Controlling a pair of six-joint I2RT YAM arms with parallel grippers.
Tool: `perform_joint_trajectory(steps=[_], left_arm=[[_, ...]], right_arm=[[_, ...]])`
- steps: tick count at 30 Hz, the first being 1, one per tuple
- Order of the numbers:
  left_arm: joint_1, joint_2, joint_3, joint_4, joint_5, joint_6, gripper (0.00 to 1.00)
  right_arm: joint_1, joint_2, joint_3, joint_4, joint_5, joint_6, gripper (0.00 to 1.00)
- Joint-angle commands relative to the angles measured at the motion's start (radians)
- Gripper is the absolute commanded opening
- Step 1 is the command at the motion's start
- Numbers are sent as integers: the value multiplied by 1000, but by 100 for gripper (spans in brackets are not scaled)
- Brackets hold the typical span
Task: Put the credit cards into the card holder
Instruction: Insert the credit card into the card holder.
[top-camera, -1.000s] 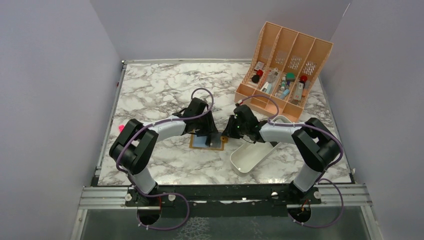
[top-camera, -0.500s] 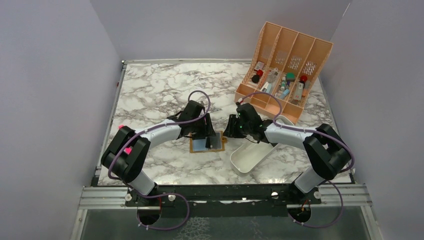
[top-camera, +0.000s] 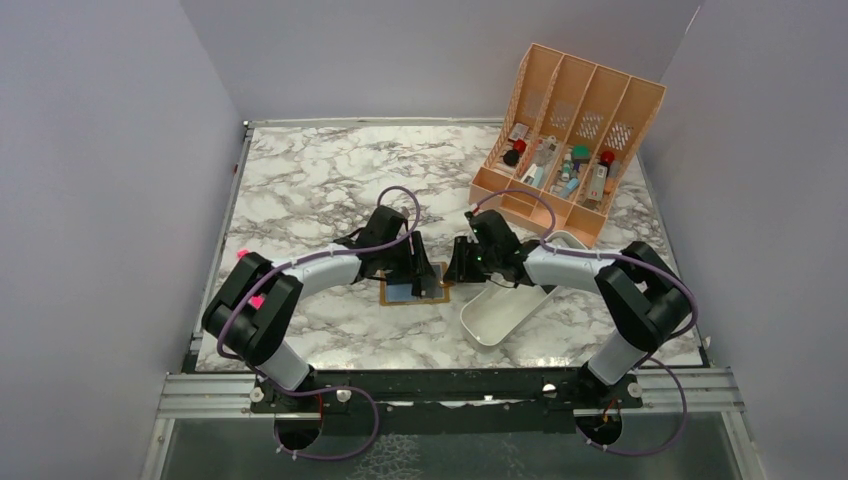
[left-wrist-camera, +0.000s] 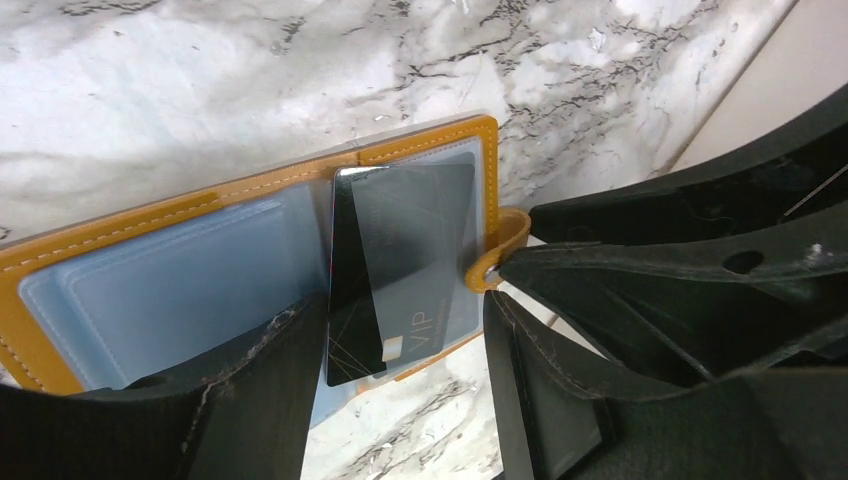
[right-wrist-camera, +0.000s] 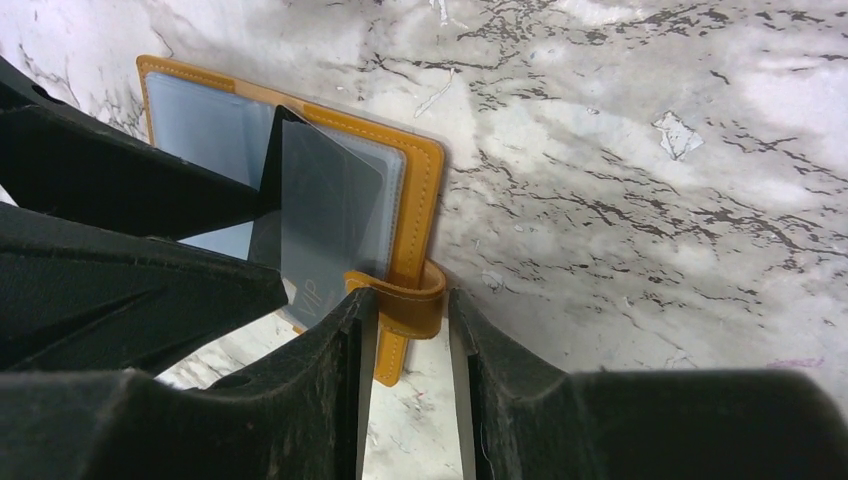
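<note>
The card holder (top-camera: 411, 287) lies open on the marble, mustard-orange (left-wrist-camera: 150, 222) with pale blue clear pockets. One of the credit cards (left-wrist-camera: 400, 260), dark with "VIP" lettering, lies on its right half. Most of that card looks greyed under the clear pocket, and its left strip is bare. My left gripper (left-wrist-camera: 395, 330) is open, its fingers on either side of the card's near end and not pressing it. My right gripper (right-wrist-camera: 410, 305) is open around the holder's strap loop (right-wrist-camera: 412, 298). Its left finger touches the loop and its right finger stands just clear.
A white oblong tray (top-camera: 500, 315) sits just right of the holder, under the right arm. The peach slotted organiser (top-camera: 570, 130) with small items stands at the back right. Both grippers (top-camera: 418, 268) (top-camera: 452, 272) face each other closely over the holder.
The right gripper's jaws have parted from the strap. The left jaws have widened a little. The left arm's elbow swung out to the left.
</note>
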Motion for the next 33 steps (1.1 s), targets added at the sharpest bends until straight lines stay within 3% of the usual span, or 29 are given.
perform_joint_trajectory(steps=[1,12,33], left_arm=[[-16,9,-22,56,56,-34,62],[-63,34,-5,77,51,-91,62],[-72,43,-36,267,109,-206,61]], right_arm=[[6,19,-18,27,-32,6,37],[7,31,-58,95,-56,54,30],[7,25,-88,161,-62,122,28]])
